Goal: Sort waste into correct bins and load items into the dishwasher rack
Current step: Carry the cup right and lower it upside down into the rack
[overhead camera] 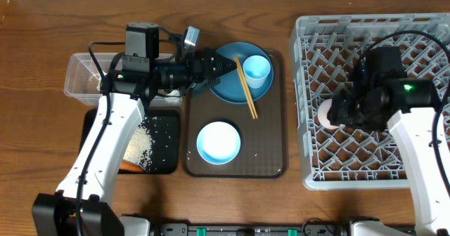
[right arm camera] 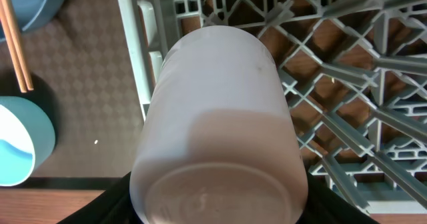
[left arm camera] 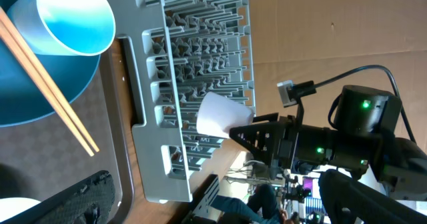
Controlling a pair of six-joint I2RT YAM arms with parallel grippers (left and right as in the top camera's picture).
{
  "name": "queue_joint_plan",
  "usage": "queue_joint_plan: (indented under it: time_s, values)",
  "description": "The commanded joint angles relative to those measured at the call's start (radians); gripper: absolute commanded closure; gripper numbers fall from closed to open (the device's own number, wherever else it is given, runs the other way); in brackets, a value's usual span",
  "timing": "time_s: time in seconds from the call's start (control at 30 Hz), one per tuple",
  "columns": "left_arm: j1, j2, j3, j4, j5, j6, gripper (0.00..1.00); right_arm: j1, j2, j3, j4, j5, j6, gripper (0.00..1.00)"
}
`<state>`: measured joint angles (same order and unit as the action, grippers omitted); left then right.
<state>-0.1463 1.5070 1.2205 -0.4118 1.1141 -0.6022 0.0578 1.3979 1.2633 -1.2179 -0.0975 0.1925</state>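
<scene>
I've got the pink cup (right arm camera: 220,117) clamped in the right gripper (overhead camera: 336,114) over the dishwasher rack (overhead camera: 302,88). The left gripper (overhead camera: 228,66) gapes empty above the blue plate (overhead camera: 225,90) carrying the blue cup (overhead camera: 257,71). Rice (overhead camera: 144,145) lies in the black tray (overhead camera: 90,123).

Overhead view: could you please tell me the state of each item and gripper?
pink cup: tilted, gripped over the rack.
right gripper: shut on pink cup.
left gripper: open, above blue plate.
blue cup: upright, empty, on blue plate.
bowl: upright, empty.
black tray: holds rice.
</scene>
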Motion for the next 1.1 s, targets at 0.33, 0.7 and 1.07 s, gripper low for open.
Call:
queue_joint_plan:
  time_s: [0.33, 0.7, 1.07]
  values:
    - [-0.001, -0.003, -0.006, 0.001, -0.009, 0.006, 0.0, 0.022, -0.003, -0.123, 0.082, 0.022, -0.014, 0.85]
    - [-0.001, -0.003, -0.006, 0.001, -0.009, 0.006, 0.0, 0.022, -0.003, -0.134, 0.081, 0.023, -0.014, 0.78]
    - [-0.001, -0.003, -0.006, 0.001, -0.009, 0.006, 0.0, 0.022, -0.003, -0.134, 0.084, 0.023, -0.014, 0.36]
